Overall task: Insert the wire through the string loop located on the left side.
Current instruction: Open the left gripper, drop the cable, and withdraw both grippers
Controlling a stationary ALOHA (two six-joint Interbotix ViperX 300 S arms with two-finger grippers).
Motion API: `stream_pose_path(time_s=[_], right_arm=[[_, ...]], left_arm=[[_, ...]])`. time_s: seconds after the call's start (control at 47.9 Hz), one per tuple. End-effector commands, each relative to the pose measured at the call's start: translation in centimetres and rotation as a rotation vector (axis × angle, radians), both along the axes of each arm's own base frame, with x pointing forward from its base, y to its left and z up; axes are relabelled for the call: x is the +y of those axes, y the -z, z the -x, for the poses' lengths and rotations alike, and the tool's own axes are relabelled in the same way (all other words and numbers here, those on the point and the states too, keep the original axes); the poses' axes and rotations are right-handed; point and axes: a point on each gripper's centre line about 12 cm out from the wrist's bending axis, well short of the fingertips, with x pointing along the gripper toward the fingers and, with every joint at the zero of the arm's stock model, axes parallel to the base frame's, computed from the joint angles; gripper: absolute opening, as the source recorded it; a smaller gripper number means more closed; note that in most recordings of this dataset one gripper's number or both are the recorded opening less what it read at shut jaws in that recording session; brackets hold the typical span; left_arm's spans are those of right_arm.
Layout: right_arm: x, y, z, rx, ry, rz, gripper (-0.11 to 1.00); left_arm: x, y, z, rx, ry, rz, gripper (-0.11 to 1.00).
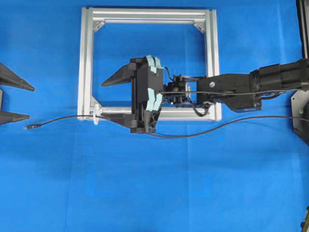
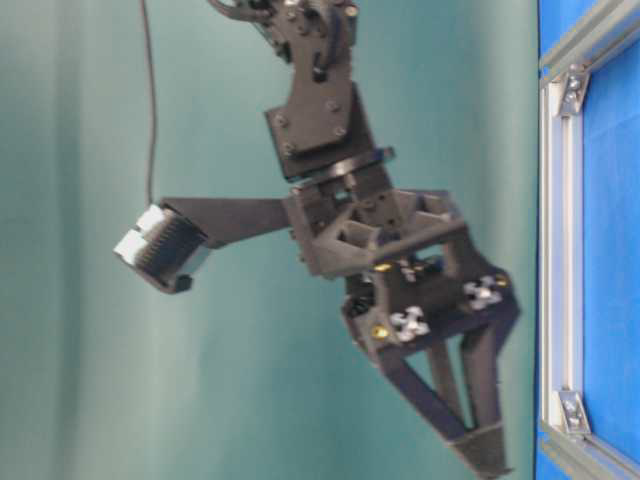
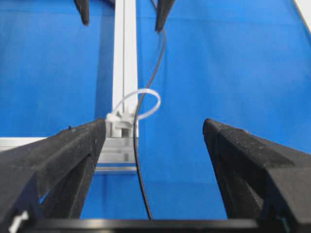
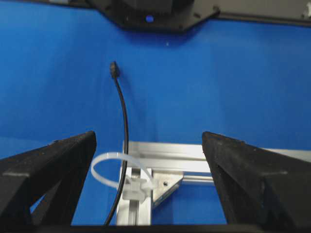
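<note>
One wire [image 4: 124, 126] threaded through string loop [image 4: 108, 167].

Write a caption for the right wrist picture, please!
Black wire threaded through the white string loop at the silver frame corner, between open pincer fingers.

The bench [image 1: 203, 193] is covered edge to edge with a smooth, bright blue sheet, evenly lit, with only soft shadows on it. A faint seam or fold line runs across the sheet in the overhead view. From table level, a plain teal-green wall [image 2: 70, 380] stands behind the bench, flat and unmarked, blurred in that picture. At the top right corner of the left wrist view a narrow pale strip [image 1: 306, 29] runs along the border of the blue sheet.
</note>
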Motion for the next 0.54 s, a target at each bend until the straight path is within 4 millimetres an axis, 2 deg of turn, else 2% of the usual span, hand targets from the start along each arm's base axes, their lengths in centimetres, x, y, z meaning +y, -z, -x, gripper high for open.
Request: stream_pose_path(time_s=[0.0,0.188,0.522], right_arm=[[-0.2,-3.1,0.4,-0.063,0.004,0.0,0.95],[-0.2,-4.7,0.8,-0.084,0.005,0.001,0.95],[-0.3,-4.7,0.8,-0.081,0.007,0.001,0.95]], left_arm=[[0.0,-0.4,-0.3,-0.009,-0.002,-0.004,0.76],[0.0,-0.4,-0.3,-0.011,-0.004,-0.004,0.76],[0.0,-0.5,-0.3,-0.014,-0.002,-0.005,0.76]])
